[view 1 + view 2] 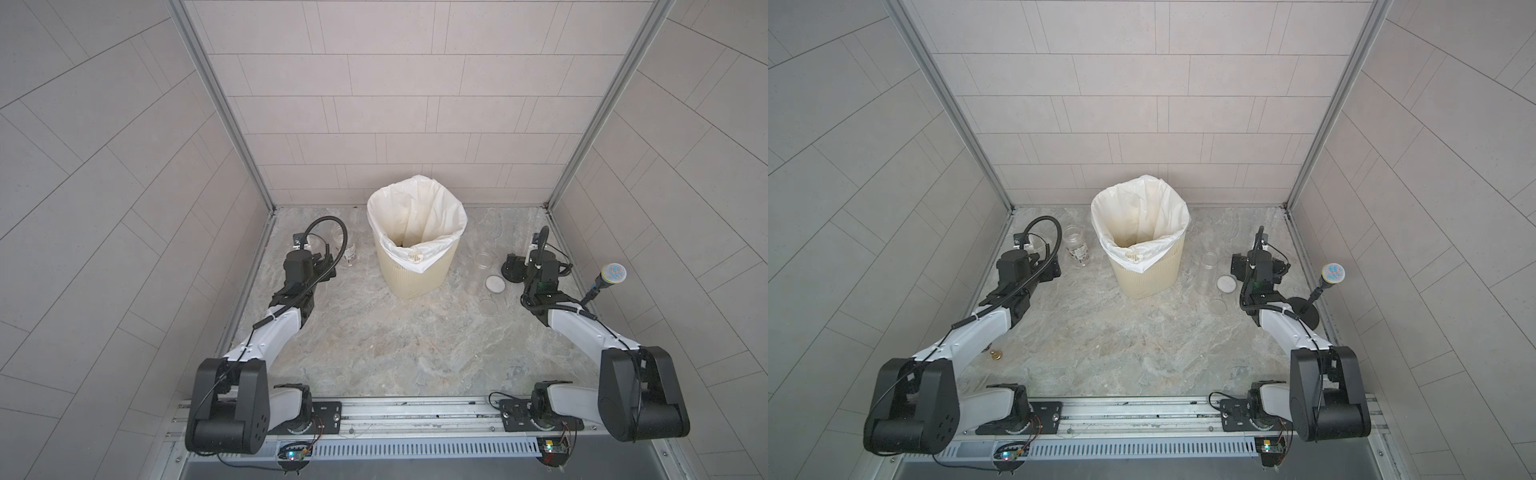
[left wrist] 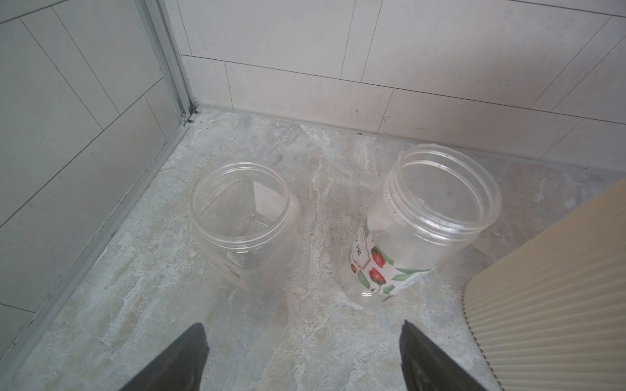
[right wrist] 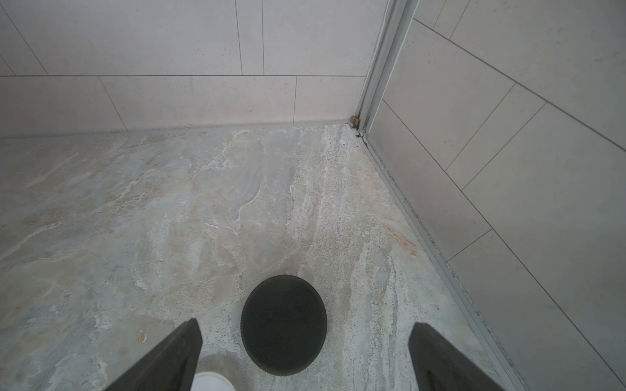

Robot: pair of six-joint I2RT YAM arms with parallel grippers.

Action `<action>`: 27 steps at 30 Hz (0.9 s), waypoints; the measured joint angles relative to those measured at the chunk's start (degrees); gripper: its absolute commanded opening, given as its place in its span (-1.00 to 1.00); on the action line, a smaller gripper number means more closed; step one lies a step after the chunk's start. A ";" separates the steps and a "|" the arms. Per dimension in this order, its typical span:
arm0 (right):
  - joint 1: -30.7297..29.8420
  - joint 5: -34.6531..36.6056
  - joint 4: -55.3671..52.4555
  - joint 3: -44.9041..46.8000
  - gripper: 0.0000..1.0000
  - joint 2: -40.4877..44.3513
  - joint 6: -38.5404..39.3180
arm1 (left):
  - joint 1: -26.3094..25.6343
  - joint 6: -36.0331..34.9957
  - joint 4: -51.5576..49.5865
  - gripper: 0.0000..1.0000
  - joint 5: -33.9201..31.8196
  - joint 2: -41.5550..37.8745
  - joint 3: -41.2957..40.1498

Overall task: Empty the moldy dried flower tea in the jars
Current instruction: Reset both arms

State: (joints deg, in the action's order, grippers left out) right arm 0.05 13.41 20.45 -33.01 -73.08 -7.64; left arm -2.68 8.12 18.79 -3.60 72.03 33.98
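Jars stand lidless just beyond left gripper.

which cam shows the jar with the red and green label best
Left wrist view: the labelled jar sits close, upright, lid off, apparently empty. Both top views show it small, beside the bin. The right wrist view misses it.

Pale tiled walls enclose a marbled floor.

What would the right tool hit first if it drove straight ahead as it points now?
Probably the black lid, lying flat on the table just ahead of the open right tool. Height is unclear, so it might pass over.
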 measured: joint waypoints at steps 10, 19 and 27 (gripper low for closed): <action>0.11 1.95 14.38 10.78 1.00 -3.89 0.15 | -0.13 -4.00 7.91 0.86 -2.75 5.97 -3.02; 0.11 1.05 30.91 16.94 1.00 -8.35 0.24 | -0.35 -5.57 8.26 0.86 -3.67 4.55 -3.74; 0.09 -4.70 42.62 19.30 1.00 -18.18 2.32 | -0.35 -7.52 23.17 0.87 -5.38 11.89 -13.40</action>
State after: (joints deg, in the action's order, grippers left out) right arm 0.14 8.71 63.07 -13.72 -91.26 -5.32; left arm -3.03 0.60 41.95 -8.97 83.92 20.58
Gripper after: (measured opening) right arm 0.997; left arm 0.933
